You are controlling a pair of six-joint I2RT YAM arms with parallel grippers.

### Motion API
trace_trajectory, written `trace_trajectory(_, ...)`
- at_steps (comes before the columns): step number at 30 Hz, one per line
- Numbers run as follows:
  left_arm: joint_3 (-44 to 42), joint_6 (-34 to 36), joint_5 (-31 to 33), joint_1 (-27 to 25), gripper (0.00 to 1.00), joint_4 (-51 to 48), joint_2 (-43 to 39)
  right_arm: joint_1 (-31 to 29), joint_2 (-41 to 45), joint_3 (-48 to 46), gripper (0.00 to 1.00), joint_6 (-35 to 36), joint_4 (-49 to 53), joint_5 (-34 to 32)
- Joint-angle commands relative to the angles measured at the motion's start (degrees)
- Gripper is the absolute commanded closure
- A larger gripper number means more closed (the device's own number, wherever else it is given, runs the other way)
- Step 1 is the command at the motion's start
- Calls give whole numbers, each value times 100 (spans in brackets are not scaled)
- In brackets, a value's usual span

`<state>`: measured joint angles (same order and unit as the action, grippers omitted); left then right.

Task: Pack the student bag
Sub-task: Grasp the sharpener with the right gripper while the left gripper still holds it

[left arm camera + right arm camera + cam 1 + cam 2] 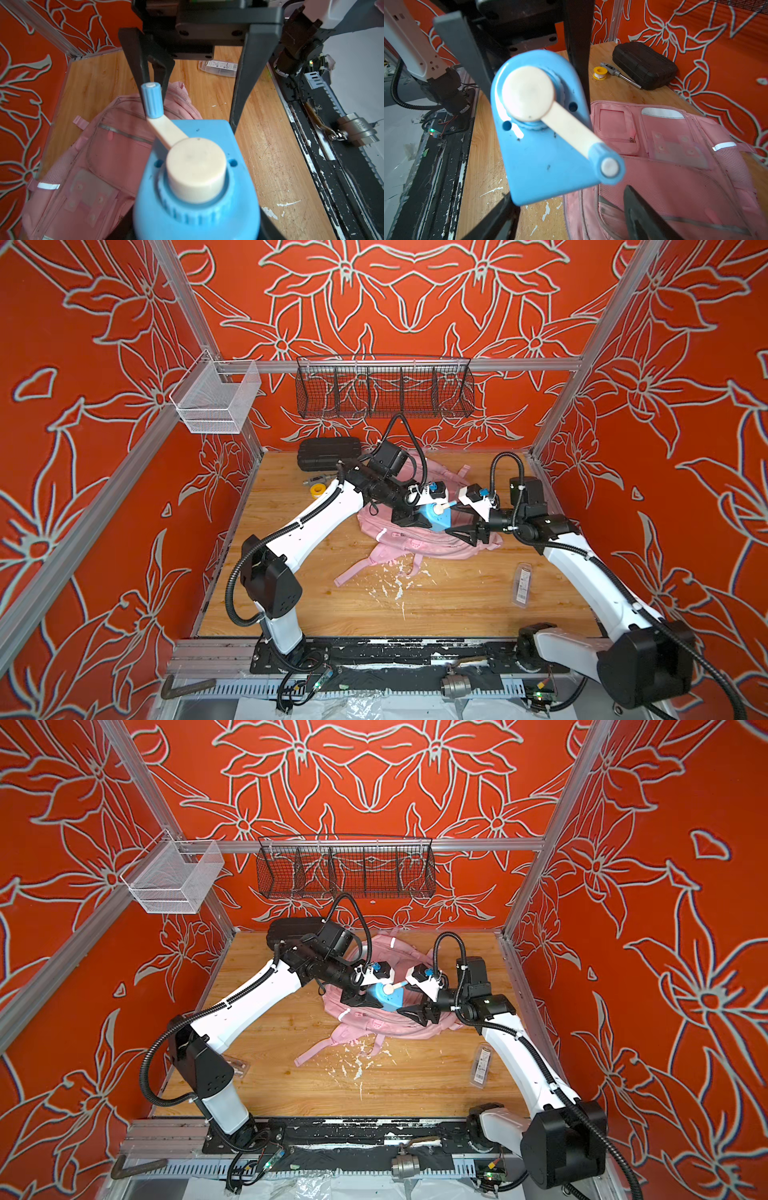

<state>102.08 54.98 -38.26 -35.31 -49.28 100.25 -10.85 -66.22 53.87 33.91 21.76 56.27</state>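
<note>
Over at the back left of the tabletop [332, 593], a ribbed black case [328, 452] and a yellow tape roll [318, 489] sit out of the way, well apart from where the arms are working.

Moving in from there, the left tool [419, 520] is clamped across the sides of a blue hand-crank pencil sharpener [440, 522] and holds it off the tabletop. I reckon it grips the body so the cream crank [166, 129] and the far end stay free for the other arm.

The sharpener hangs directly over the student bag [419, 545]. The bag lies flat in the middle of the tabletop, toward the back, with its pocketed front facing up and its straps trailing toward the near edge. If the sharpener slipped there, it would land on soft fabric. I can't make out an open pocket or mouth from here.

Facing it from the right, the right tool [188, 116] stands wide, with its jaws on either side of the sharpener's crank end and nothing held. I can't tell whether it touches. It looks like a hand-over being lined up.

Further right, a clear packet [523, 585] lies alone beside that arm, probably waiting to be packed.
</note>
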Motion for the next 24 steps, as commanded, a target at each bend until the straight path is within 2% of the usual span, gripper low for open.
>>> trace_trajectory(1,145,258,-514,-33,100,65,-55,-93,165,-177,23,193,-321,349)
trace_trajectory(6,440,271,-698,-71,100,-214,186,-300,228,-313,27,146,-646,310)
trace_trajectory(20,637,207,-692,-91,100,-504,365,-369,498,-545,56,-178,-1135,364)
trace_trajectory(22,626,206,-706,-91,100,-515,361,-366,552,-587,52,-281,-1180,411)
trace_trajectory(24,642,207,-771,-90,100,-554,355,-373,615,-623,38,-390,-1248,404)
